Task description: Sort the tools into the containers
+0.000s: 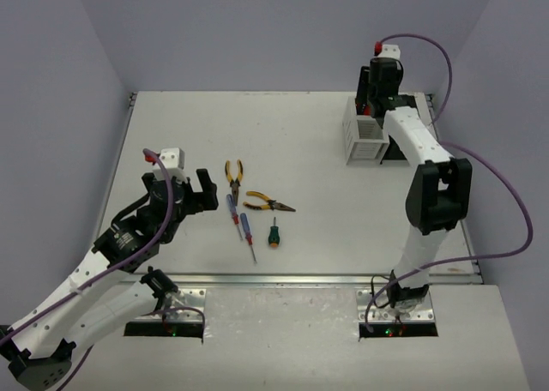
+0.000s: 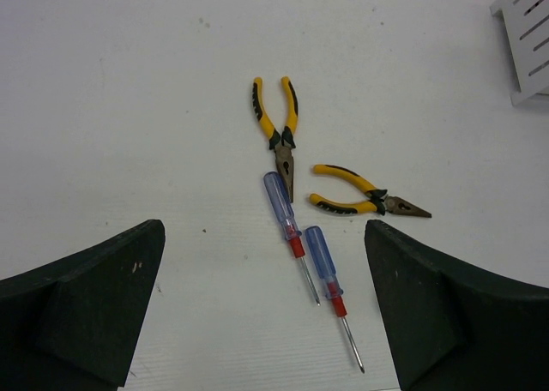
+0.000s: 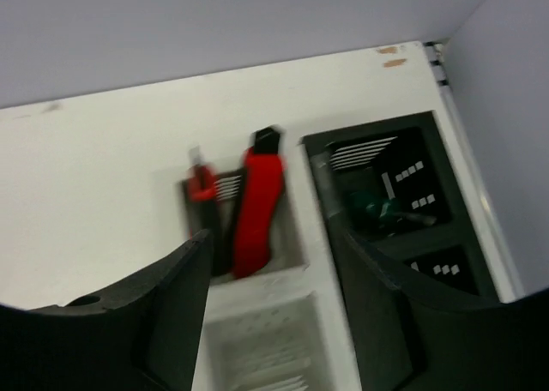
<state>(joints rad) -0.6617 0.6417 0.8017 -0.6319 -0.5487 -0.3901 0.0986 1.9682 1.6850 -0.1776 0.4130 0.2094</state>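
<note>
Two yellow-handled pliers (image 1: pixel 233 171) (image 1: pixel 268 204), two blue-and-red screwdrivers (image 1: pixel 232 209) (image 1: pixel 247 235) and a green-handled screwdriver (image 1: pixel 274 233) lie on the table. My left gripper (image 1: pixel 194 192) is open and empty just left of them. Its wrist view shows the pliers (image 2: pixel 276 123) (image 2: pixel 364 201) and both screwdrivers (image 2: pixel 286 219) (image 2: pixel 329 274) ahead of the open left gripper (image 2: pixel 266 314). My right gripper (image 3: pixel 273 237) is open and empty above the white bin (image 3: pixel 313 262), which holds two red utility knives (image 3: pixel 257 207) (image 3: pixel 202 185). The black bin (image 3: pixel 446 159) beside it holds a green-handled screwdriver (image 3: pixel 377 209).
The white bin (image 1: pixel 364 138) stands at the back right, with the black bin (image 1: pixel 391 154) partly hidden behind the right arm. Grey walls close the table at the back and sides. A corner of the white bin (image 2: pixel 527 39) shows in the left wrist view.
</note>
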